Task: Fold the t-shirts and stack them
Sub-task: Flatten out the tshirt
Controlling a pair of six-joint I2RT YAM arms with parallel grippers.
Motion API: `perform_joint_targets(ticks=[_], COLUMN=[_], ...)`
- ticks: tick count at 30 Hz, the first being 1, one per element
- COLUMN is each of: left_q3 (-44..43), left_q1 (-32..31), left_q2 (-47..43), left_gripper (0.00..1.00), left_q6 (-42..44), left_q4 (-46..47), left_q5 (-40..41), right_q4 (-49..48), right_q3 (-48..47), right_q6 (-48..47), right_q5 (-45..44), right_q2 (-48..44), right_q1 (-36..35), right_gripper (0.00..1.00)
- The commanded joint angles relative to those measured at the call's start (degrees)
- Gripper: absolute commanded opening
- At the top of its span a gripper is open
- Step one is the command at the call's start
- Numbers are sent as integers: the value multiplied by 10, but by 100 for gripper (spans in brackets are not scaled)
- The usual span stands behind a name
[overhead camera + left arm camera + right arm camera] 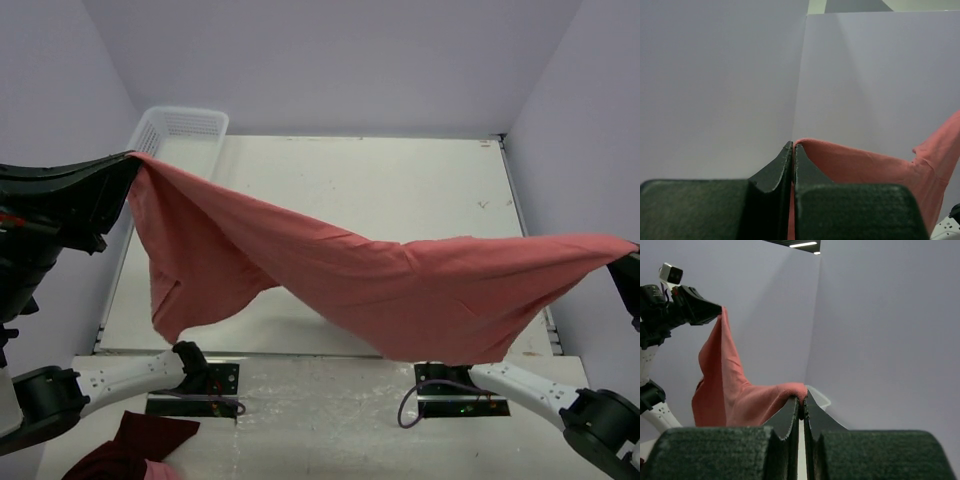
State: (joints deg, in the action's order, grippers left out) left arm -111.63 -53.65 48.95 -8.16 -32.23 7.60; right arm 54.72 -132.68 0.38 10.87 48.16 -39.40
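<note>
A single salmon-red t-shirt (400, 285) hung stretched in the air across the middle of the overhead view, raised above the white table (400, 175) and running from the upper left to the right edge of the frame. The left gripper (793, 149) was clamped on one edge of the fabric, fingertips pressed together with cloth emerging to their right in the left wrist view. Overhead, this grip appeared at the left of frame, next to a white plastic basket (185, 125) at the table's far-left corner. The right gripper (801, 401) was likewise closed on a rolled edge of the shirt, jaws all but touching. Overhead it was mostly cut off by the right frame edge, so which part of the garment it held could not be determined. The cloth sagged between the two grips, a loose flap hanging at lower left. A dark maroon cloth bundle (130, 445) with a pink patch lay at the bottom left.
</note>
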Motion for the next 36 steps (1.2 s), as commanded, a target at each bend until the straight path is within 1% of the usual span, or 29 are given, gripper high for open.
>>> perform_joint_targets(ticks=[1, 4, 5, 6, 7, 9, 11, 12, 13, 14, 15, 16, 17, 18, 19, 20, 21, 22, 23, 24, 25, 26, 27, 28, 29, 31, 32, 35, 36], left_q3=[3, 12, 16, 34, 49, 100, 134, 162, 173, 188, 216, 236, 274, 287, 286, 276, 265, 259, 243, 230, 216, 187, 170, 151, 111, 64, 21, -42, -59], left_q1=[3, 3, 3, 3, 3, 3, 6, 14, 62, 107, 155, 229, 246, 276, 295, 314, 356, 374, 387, 406, 410, 413, 425, 429, 433, 442, 448, 457, 457], left_q2=[19, 44, 53, 68, 75, 102, 130, 141, 153, 178, 193, 208, 239, 258, 306, 333, 361, 383, 426, 447, 467, 504, 525, 544, 583, 624, 665, 733, 751], left_gripper=[0, 0, 0, 0, 0, 0, 0, 0, 0, 0, 0, 0, 0, 0, 0, 0, 0, 0, 0, 0, 0, 0, 0, 0, 0, 0, 0, 0, 0], left_q6=[27, 42, 46, 58, 64, 79, 100, 101, 90, 70, 23, 11, 9, 11, 12, 5, -3, -9, -13, -16, -11, 2, 4, 9, 23, 33, 32, 32, 32], left_q4=[23, 26, 24, 24, 37, 53, 90, 112, 117, 127, 142, 160, 181, 218, 231, 231, 227, 235, 242, 245, 242, 241, 241, 236, 234, 209, 201, 206, 205], left_q5=[-5, 39, 73, 94, 143, 198, 249, 248, 231, 137, 85, 44, 12, 8, -5, -19, -41, -71, -88, -101, -89, -90, -100, -109, -111, -112, -122, -137, -139], right_q4=[-12, -39, -58, -61, -69, -84, -111, -121, -132, -145, -148, -151, -158, -159, -174, -177, -176, -175, -168, -158, -149, -146, -142, -136, -134, -155, -160, -178, -181], right_q3=[-14, 6, 13, 15, 22, 27, 46, 62, 68, 72, 80, 85, 91, 100, 108, 113, 102, 91, 78, 34, 11, -7, -55, -77, -93, -109, -111, -122, -122], right_q6=[-12, -37, -46, -64, -73, -92, -105, -121, -129, -133, -130, -123, -106, -102, -99, -95, -88, -81, -70, -62, -55, -46, -42, -36, -33, -40, -48, -60, -58], right_q5=[20, -68, -100, -152, -181, -219, -268, -280, -311, -318, -312, -291, -275, -263, -252, -242, -235, -231, -202, -191, -184, -162, -161, -160, -151, -150, -143, -126, -123], right_q2=[39, 56, 61, 82, 92, 129, 152, 175, 187, 199, 222, 230, 239, 262, 273, 287, 306, 349, 372, 397, 447, 471, 495, 519, 555, 577, 596, 641, 653], right_q1=[0, -1, 0, -1, 0, -1, 0, 3, 7, 28, 47, 67, 112, 134, 171, 189, 208, 242, 258, 271, 295, 307, 316, 330, 333, 335, 335, 339, 340], right_gripper=[0, 0, 0, 0, 0, 0, 0, 0, 0, 0, 0, 0, 0, 0, 0, 0, 0, 0, 0, 0, 0, 0, 0, 0, 0, 0, 0, 0, 9])
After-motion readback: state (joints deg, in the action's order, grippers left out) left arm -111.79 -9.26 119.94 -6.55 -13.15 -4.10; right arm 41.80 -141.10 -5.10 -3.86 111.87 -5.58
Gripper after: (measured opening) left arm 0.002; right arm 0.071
